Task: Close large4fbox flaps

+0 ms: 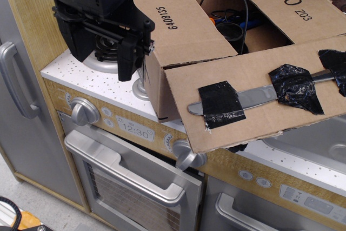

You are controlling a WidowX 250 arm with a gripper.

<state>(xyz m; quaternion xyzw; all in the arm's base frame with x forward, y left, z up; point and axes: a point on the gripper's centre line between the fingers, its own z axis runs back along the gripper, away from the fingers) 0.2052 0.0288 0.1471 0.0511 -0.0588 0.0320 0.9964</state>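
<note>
Observation view: the large4fbox (162,87) sits on the toy stove counter (81,79), and its front flap (259,98) hangs outward past the counter's front edge. The gripper (127,52) holds nothing at the box's left corner; it is wide open. The flap's long axis runs rightward, away from the gripper.
</note>
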